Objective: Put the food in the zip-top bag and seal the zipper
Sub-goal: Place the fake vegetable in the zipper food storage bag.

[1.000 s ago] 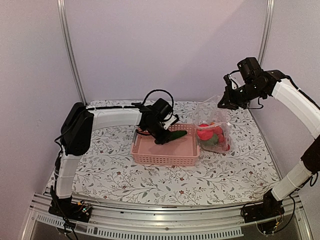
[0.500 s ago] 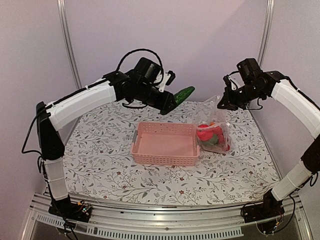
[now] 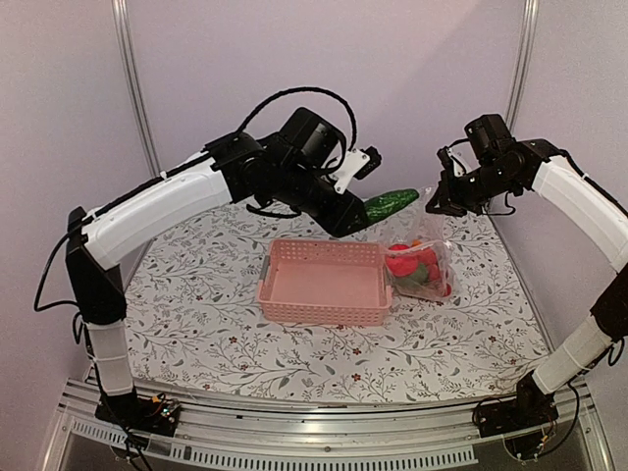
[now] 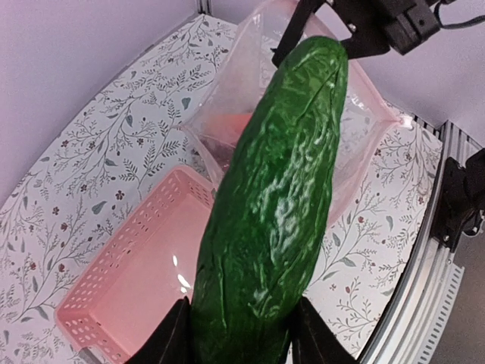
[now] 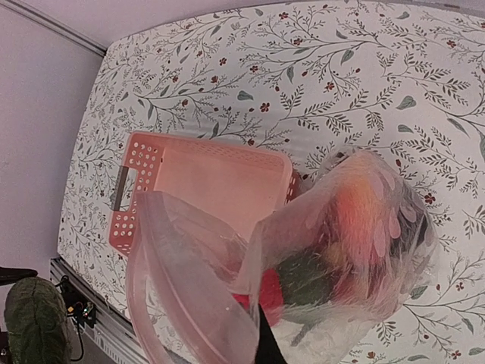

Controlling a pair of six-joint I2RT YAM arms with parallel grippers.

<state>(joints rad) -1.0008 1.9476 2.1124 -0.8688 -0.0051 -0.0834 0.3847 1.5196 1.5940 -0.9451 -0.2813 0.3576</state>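
The left hand [image 3: 359, 213], pinching the cucumber [image 3: 391, 202], holds it aloft near the mouth of the zip-top bag [image 3: 420, 228]. The right hand [image 3: 437, 204] pinches the bag's rim, lifted above the table [image 3: 196, 324]. Other food [image 3: 412, 265] lies inside; insertion and sealing remain.

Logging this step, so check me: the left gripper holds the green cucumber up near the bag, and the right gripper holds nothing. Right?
Not quite. The right gripper pinches the top edge of the zip-top bag, holding it up, as the top external view shows. The left gripper does hold the green cucumber up near the bag.
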